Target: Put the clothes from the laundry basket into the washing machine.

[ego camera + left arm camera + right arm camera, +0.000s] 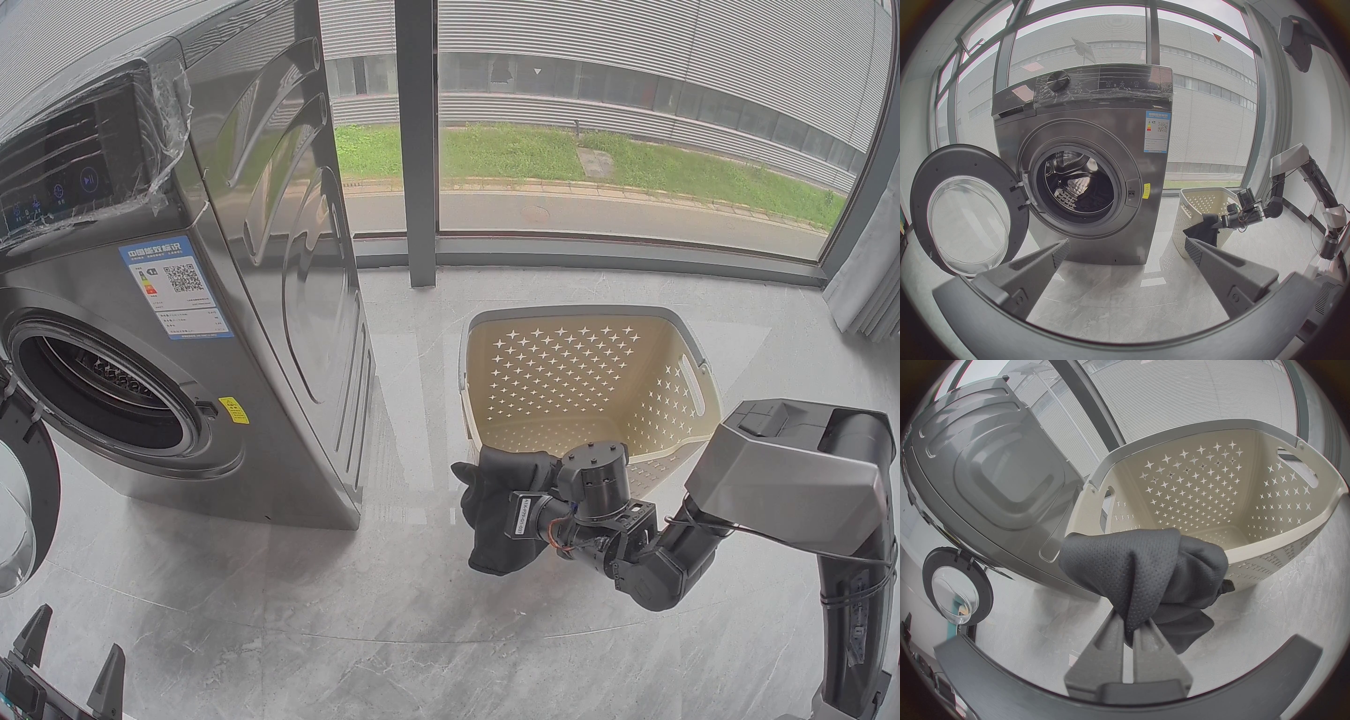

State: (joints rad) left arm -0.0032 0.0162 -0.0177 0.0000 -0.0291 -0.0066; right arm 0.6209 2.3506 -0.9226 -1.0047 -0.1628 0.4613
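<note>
A dark grey garment (502, 511) hangs from my right gripper (517, 517), which is shut on it just in front of the cream laundry basket (586, 375), above the floor. In the right wrist view the cloth (1153, 580) bunches over the pinched fingertips (1113, 634), with the basket (1228, 496) behind it looking bare inside. The washing machine (187, 281) stands to the left with its drum opening (103, 394) uncovered and its round door (965, 211) swung wide. My left gripper (1125, 255) is open, low and facing the drum (1080, 185); its fingertips (108, 670) show at the head view's lower left corner.
Pale marble floor (375, 609) spreads between machine and basket. A floor-to-ceiling window with a dark post (417, 141) runs behind them. A grey curtain (867, 272) hangs at the far right.
</note>
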